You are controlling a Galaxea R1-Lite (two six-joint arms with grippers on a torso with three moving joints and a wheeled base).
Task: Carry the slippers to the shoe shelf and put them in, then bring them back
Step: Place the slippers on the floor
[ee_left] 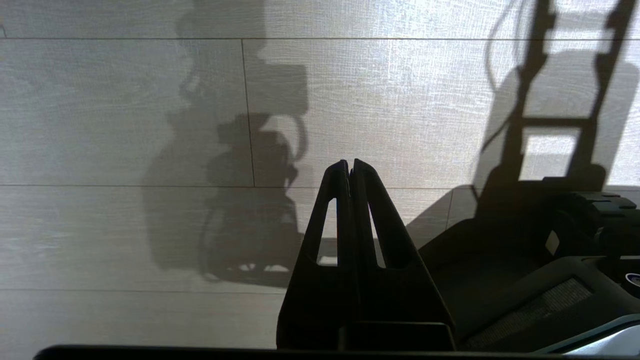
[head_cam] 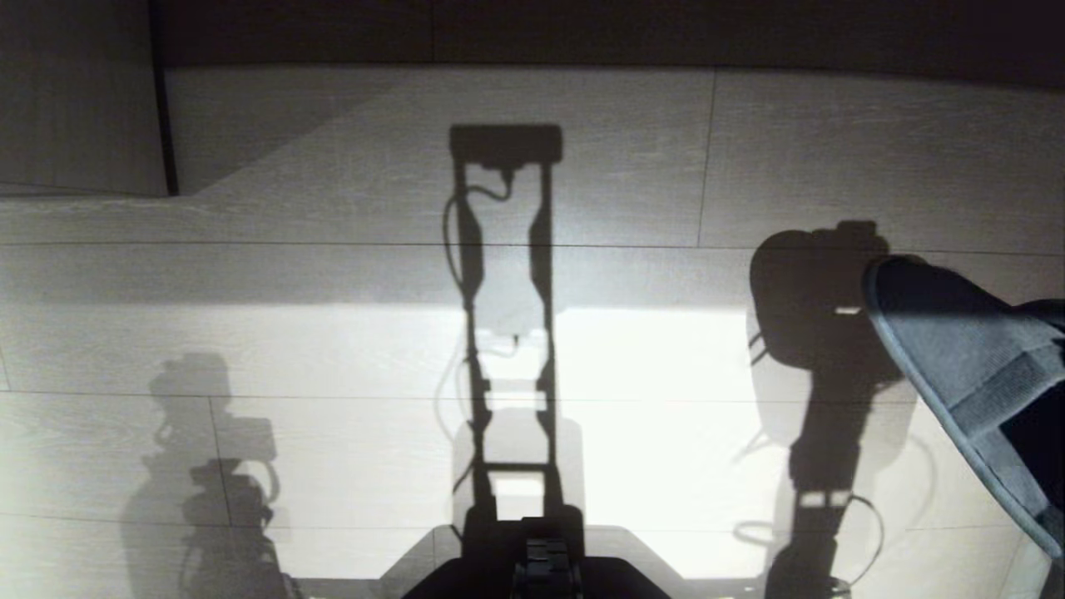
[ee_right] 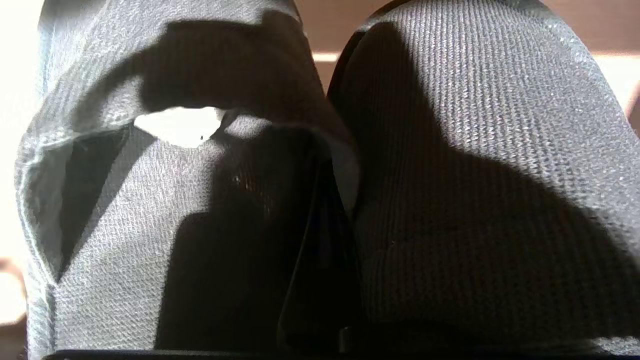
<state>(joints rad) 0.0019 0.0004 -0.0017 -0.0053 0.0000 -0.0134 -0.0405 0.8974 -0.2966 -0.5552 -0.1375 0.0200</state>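
The right claw point(ee_right: 320, 240) is clamped between the two slippers point(ee_right: 475, 175), pinching their adjoining edges; either could slip free during carrying. The left claw point(ee_left: 350, 167) is closed, empty.

open floor point(head_cam: 632, 358) ahead, slippers point(head_cam: 965, 366) crowding right side

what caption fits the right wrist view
Right gripper shut between the two grey-blue slippers, fabric filling the frame.

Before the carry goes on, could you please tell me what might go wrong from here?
1. The right pincer pinches both slippers only where they meet, so one could slip out.
2. In the head view a slipper hangs at the right edge above the floor, mostly out of frame, so a drop might go unseen.
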